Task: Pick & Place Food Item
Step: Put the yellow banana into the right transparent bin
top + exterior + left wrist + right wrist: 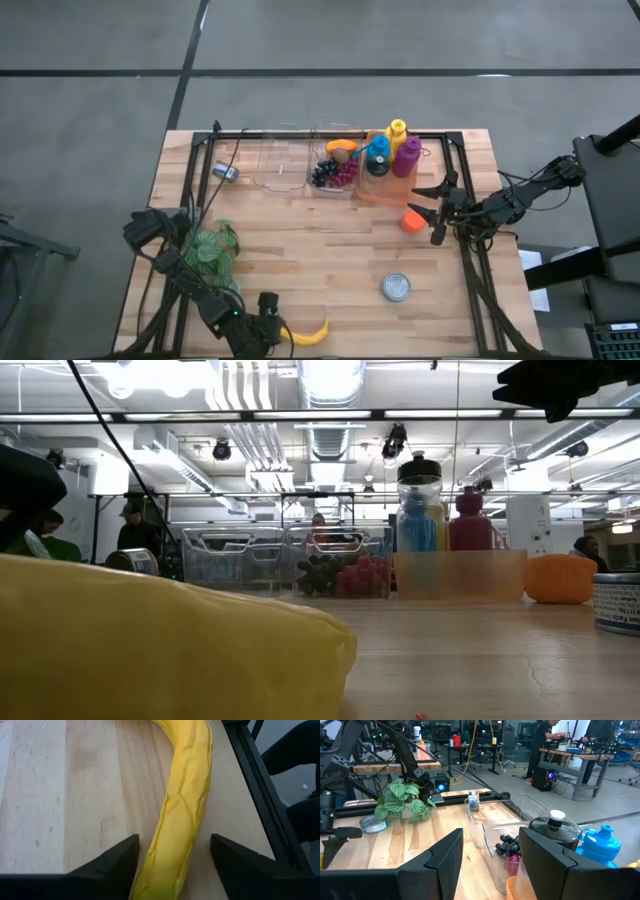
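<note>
A yellow banana (312, 334) lies on its side on the wooden table near the front edge; it fills the low view's foreground (150, 645). My left gripper (284, 334) is down at the banana's left end, open, with one finger (117, 860) on either side of the banana (185, 805). My right gripper (428, 210) hangs open at the table's right, above the wood and beside an orange fruit (412, 220), with nothing between its fingers (445, 860). My left gripper straddles the banana near its end, slanting down along its length. One finger stands right against the banana's side (146, 865); I cannot tell whether it touches. The other finger (225, 855) stands a little apart. The banana lies on the table.
At the back stand clear containers (280, 165), one with grapes (335, 172), and an orange bin with bottles (390, 155). A tin can (396, 288) sits front right, a leafy plant (212, 250) at the left. A black frame rail (255, 780) runs close beside the banana.
</note>
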